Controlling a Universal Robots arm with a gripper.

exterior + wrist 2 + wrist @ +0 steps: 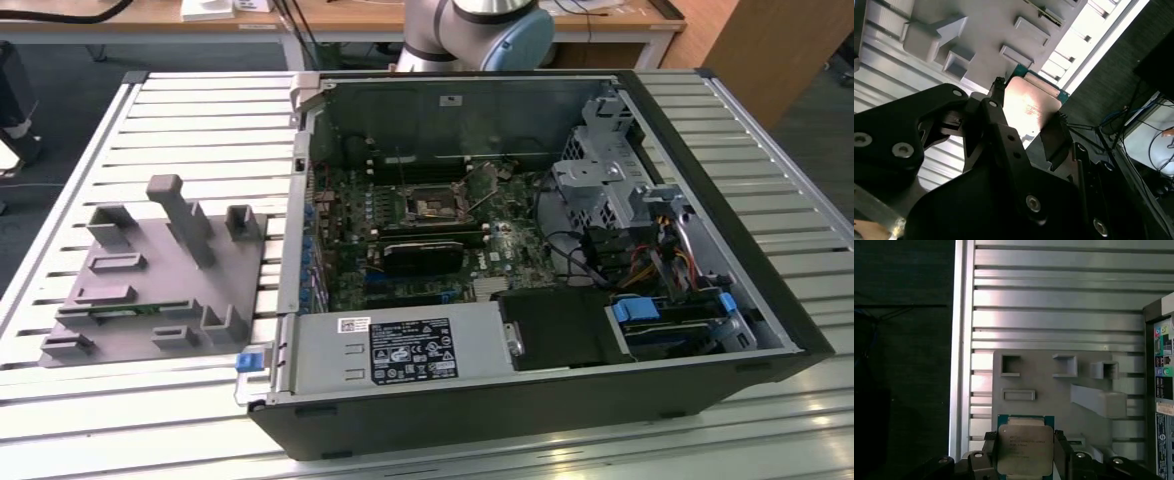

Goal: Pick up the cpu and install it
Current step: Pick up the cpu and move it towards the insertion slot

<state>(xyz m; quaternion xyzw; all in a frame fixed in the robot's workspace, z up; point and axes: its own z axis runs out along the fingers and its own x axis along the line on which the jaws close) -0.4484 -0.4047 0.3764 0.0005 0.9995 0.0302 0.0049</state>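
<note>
Gripper pinched cpu by two opposite edges, silver top facing both wrist views. Chip looked lifted above grey tray at exterior view's left. Judged: hold chip level, squeeze even, no tilt. Socket mid-frame in exterior view.

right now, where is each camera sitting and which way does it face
Exterior view: off the arm, looking down on the open computer case and grey tray; an arm joint shows behind.
First wrist view: on the arm, facing down at the grey tray; gripper shut on the cpu.
Second wrist view: on the arm, looking along the fingers.
Both wrist views share cpu and grey tray.
</note>
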